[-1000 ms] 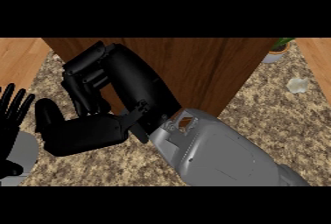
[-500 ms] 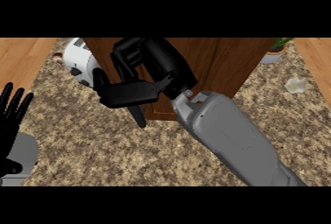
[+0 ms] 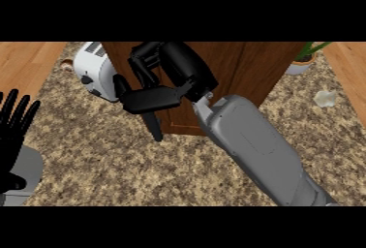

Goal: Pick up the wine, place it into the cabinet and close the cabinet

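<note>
wine unseen, cabinet (image 3: 243, 72) top cut off

The right forearm (image 3: 259, 150) is a smooth, pale grey shell with rounded edges and a faint oval panel line along its top, narrowing to a slim grey wrist piece where it meets the right hand (image 3: 168, 72). That hand is glossy black throughout, built of blocky, rounded segments with soft highlights along their edges, its thumb a long, tapering black blade. At the left edge, the left hand (image 3: 14, 131) shows the same black finish, with slender, round-tipped fingers above a short stretch of the same grey left forearm (image 3: 22, 174).
</note>
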Controlling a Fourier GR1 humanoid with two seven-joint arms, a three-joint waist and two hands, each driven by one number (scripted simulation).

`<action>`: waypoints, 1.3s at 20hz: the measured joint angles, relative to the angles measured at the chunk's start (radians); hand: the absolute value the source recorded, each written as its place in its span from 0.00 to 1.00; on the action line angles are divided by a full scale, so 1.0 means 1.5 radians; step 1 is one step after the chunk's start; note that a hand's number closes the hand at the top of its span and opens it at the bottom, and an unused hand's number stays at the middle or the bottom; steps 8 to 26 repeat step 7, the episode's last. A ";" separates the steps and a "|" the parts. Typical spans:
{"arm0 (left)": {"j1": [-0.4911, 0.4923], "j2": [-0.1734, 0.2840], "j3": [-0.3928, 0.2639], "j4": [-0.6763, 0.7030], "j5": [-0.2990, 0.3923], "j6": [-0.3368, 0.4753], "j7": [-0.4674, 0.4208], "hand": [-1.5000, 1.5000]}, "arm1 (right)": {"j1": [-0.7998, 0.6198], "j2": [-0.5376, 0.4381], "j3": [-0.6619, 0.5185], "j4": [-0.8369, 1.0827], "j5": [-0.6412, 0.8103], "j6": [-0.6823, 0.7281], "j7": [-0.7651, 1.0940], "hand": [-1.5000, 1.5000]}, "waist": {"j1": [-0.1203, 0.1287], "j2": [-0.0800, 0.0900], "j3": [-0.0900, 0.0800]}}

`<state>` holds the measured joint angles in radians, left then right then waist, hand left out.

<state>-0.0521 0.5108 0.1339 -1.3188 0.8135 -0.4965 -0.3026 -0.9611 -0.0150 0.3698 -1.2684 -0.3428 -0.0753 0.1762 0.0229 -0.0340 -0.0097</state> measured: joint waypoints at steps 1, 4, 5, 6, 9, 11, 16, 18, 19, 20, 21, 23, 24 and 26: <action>-0.002 0.000 0.000 0.000 0.001 0.001 0.003 0.00 | 0.000 -0.002 -0.001 0.005 0.002 0.008 -0.010 1.00 | 0.001 -0.001 -0.001; -0.009 0.000 -0.001 -0.002 0.002 0.004 0.009 0.00 | 0.000 -0.009 -0.004 0.015 0.000 0.032 -0.028 1.00 | 0.004 -0.002 -0.005; -0.010 0.000 -0.002 -0.001 0.002 0.000 0.009 0.00 | -0.002 -0.009 -0.004 0.018 0.001 0.034 -0.029 1.00 | 0.005 -0.003 -0.005; -0.011 0.000 -0.002 -0.002 0.004 -0.001 0.012 0.00 | -0.003 -0.009 -0.005 0.020 0.003 0.034 -0.029 1.00 | 0.005 -0.003 -0.005; -0.011 0.000 -0.002 -0.001 0.000 0.000 0.011 0.00 | -0.004 -0.009 -0.006 0.022 0.001 0.037 -0.029 1.00 | 0.005 -0.003 -0.005; -0.011 0.000 -0.002 -0.001 0.000 0.000 0.011 0.00 | -0.004 -0.009 -0.006 0.022 0.001 0.037 -0.029 1.00 | 0.005 -0.003 -0.005; -0.011 0.000 -0.002 -0.001 0.000 0.000 0.011 0.00 | -0.004 -0.009 -0.006 0.022 0.001 0.037 -0.029 1.00 | 0.005 -0.003 -0.005; -0.011 0.000 -0.002 -0.001 0.000 0.000 0.011 0.00 | -0.004 -0.009 -0.006 0.022 0.001 0.037 -0.029 1.00 | 0.005 -0.003 -0.005; -0.011 0.000 -0.002 -0.001 0.000 0.000 0.011 0.00 | -0.004 -0.009 -0.006 0.022 0.001 0.037 -0.029 1.00 | 0.005 -0.003 -0.005; -0.011 0.000 -0.002 -0.001 0.000 0.000 0.011 0.00 | -0.004 -0.009 -0.006 0.022 0.001 0.037 -0.029 1.00 | 0.005 -0.003 -0.005; -0.011 0.000 -0.002 -0.001 0.000 0.000 0.011 0.00 | -0.004 -0.009 -0.006 0.022 0.001 0.037 -0.029 1.00 | 0.005 -0.003 -0.005; -0.011 0.000 -0.002 -0.001 0.000 0.000 0.011 0.00 | -0.004 -0.009 -0.006 0.022 0.001 0.037 -0.029 1.00 | 0.005 -0.003 -0.005; -0.011 0.000 -0.002 -0.001 0.000 0.000 0.011 0.00 | -0.004 -0.009 -0.006 0.022 0.001 0.037 -0.029 1.00 | 0.005 -0.003 -0.005; -0.011 0.000 -0.002 -0.001 0.000 0.000 0.011 0.00 | -0.004 -0.009 -0.006 0.022 0.001 0.037 -0.029 1.00 | 0.005 -0.003 -0.005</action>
